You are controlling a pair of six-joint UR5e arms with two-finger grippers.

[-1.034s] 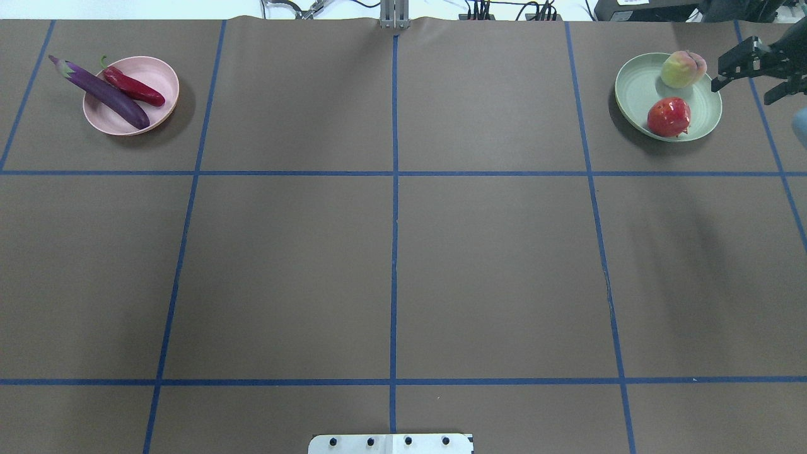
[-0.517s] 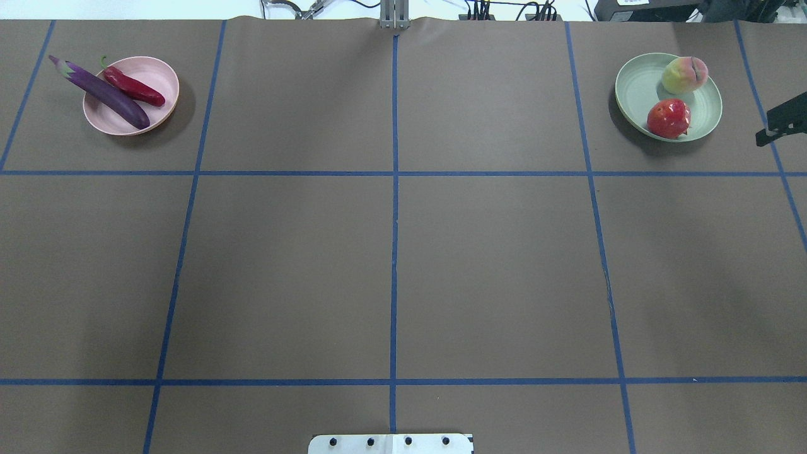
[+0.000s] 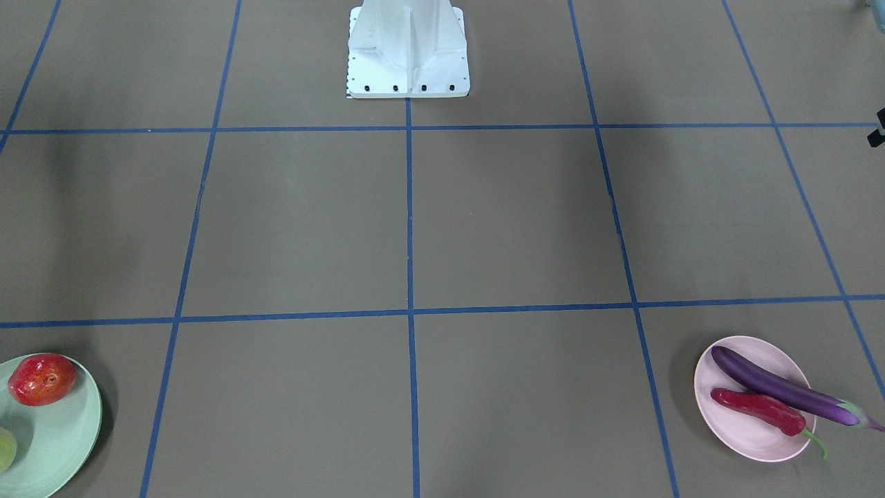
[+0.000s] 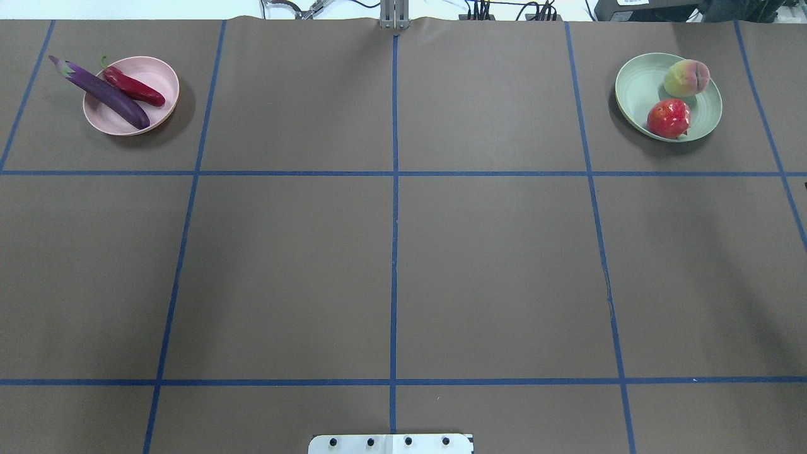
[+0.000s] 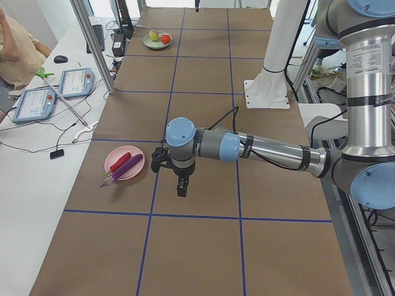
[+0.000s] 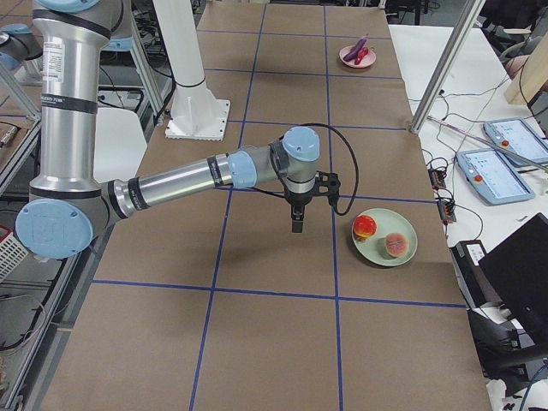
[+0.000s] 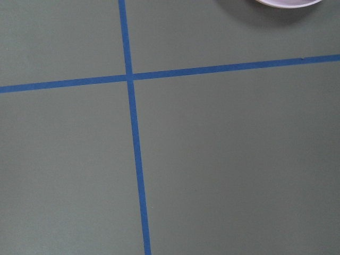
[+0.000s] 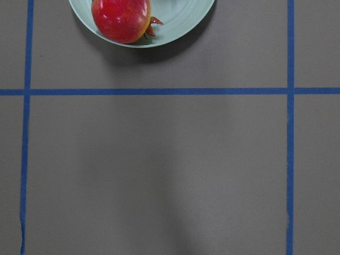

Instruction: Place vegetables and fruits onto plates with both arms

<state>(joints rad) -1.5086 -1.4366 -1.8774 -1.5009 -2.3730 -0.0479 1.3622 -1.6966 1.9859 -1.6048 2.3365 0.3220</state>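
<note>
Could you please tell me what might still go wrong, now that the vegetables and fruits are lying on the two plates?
1. The eggplant lies across the pink plate's rim, with its cap end out over the table. A bump might tip or roll it off.
2. The peach sits right at the green plate's far rim, not in the middle. Being round, it could roll out if the plate is jolted.

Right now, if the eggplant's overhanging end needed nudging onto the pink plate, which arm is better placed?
Left. Its fingers hang near the pink plate holding the eggplant; the right arm sits by the green plate.
</note>
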